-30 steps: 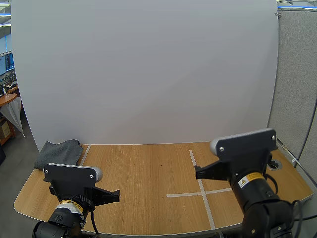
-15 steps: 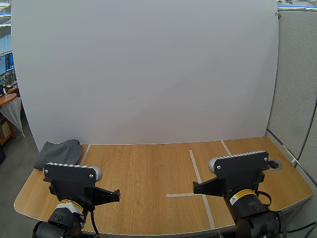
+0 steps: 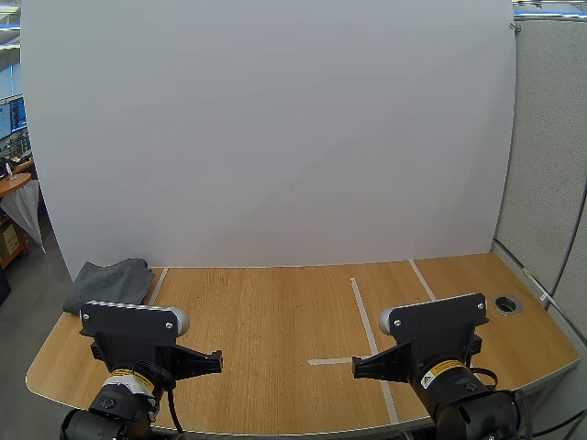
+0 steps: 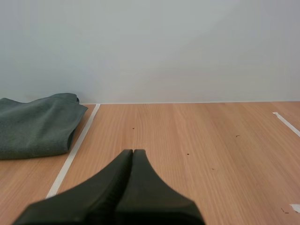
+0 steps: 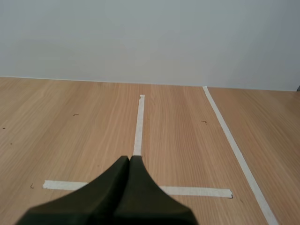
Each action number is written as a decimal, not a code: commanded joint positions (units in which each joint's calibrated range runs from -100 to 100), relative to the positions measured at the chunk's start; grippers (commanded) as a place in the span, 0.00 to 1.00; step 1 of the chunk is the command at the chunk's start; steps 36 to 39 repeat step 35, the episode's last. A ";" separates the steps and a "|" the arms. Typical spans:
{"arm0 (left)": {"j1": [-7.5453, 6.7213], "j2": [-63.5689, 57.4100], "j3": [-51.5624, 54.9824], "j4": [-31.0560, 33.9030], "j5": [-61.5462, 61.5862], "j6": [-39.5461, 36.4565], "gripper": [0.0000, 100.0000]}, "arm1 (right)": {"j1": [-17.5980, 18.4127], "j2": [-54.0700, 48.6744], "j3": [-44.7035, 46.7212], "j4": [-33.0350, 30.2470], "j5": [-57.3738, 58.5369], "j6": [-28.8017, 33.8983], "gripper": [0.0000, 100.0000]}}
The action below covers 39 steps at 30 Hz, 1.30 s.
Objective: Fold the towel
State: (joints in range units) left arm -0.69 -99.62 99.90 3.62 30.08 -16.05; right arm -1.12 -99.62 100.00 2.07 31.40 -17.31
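A dark grey-green towel [image 3: 108, 282] lies folded in a loose heap at the table's far left corner, against the white backdrop. In the left wrist view the towel [image 4: 35, 125] rests beside a white tape line, ahead of my left gripper [image 4: 132, 152] and off to one side. That gripper is shut, its fingers together as one dark wedge, holding nothing. My right gripper [image 5: 129, 159] is also shut on nothing, low over a white tape cross on the wood. Both arms sit at the near table edge in the high view.
White tape lines [image 3: 371, 344] mark the wooden table [image 3: 275, 321] on the right half, and one strip [image 3: 156, 285] runs beside the towel. A round cable hole [image 3: 505, 303] sits near the right edge. A white board stands along the table's back.
My right arm has dropped lower and pulled back toward the near edge. The left arm and the towel have not moved.
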 commanded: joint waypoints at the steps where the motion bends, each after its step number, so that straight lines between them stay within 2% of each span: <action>1: -0.03 -0.38 0.10 0.40 -1.39 -0.23 0.00 | 0.04 -0.38 0.00 -0.26 0.32 0.26 0.00; 39: -0.03 -0.38 0.10 0.40 -1.39 -0.23 0.00 | 0.04 -0.38 0.00 -0.26 -0.04 0.26 0.00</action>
